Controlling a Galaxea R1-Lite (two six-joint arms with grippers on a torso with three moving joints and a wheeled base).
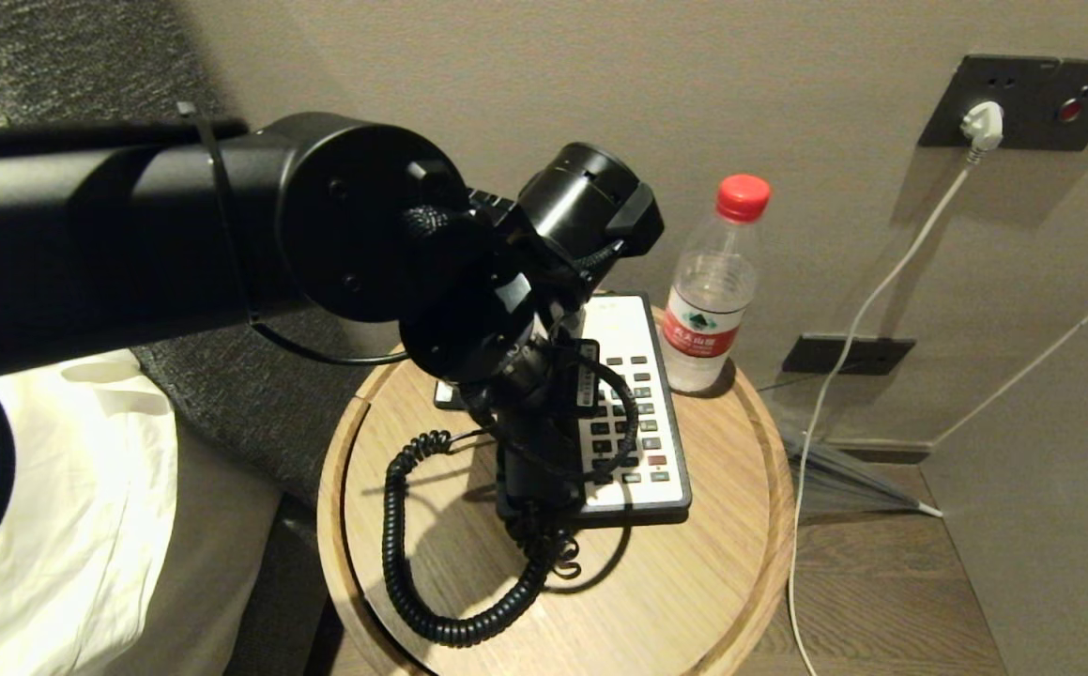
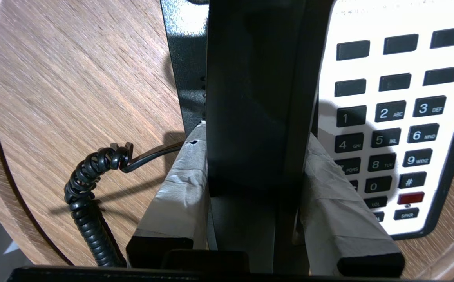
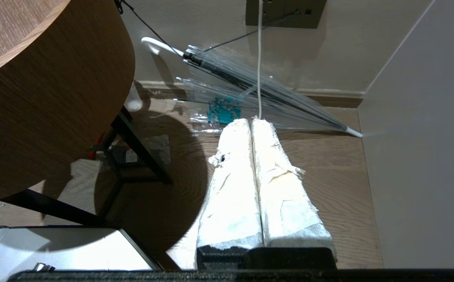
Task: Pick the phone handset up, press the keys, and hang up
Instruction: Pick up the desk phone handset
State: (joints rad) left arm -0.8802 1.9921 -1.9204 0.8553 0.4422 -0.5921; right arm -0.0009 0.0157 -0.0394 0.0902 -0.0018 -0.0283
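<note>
The left claw (image 2: 252, 164) is clenched partway around the phone handset (image 2: 250, 98), its taped fingers (image 2: 179, 188) pressed against both long sides. The handset sits over the left part of the phone base (image 1: 633, 413) on the round wooden table (image 1: 712, 582), the coiled cord (image 1: 412, 554) looping beside it. The right claw (image 3: 252, 125) is held out beside the table, fingers pressed together and holding nothing

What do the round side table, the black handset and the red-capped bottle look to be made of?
Round side table: apparently light wood or veneer, matte, with visible grain. Long black phone handset, between the left gripper's taped fingers: smooth, slightly glossy plastic, judging by its soft reflections. Red-capped bottle: clear thin plastic, see-through, with a printed label.
</note>
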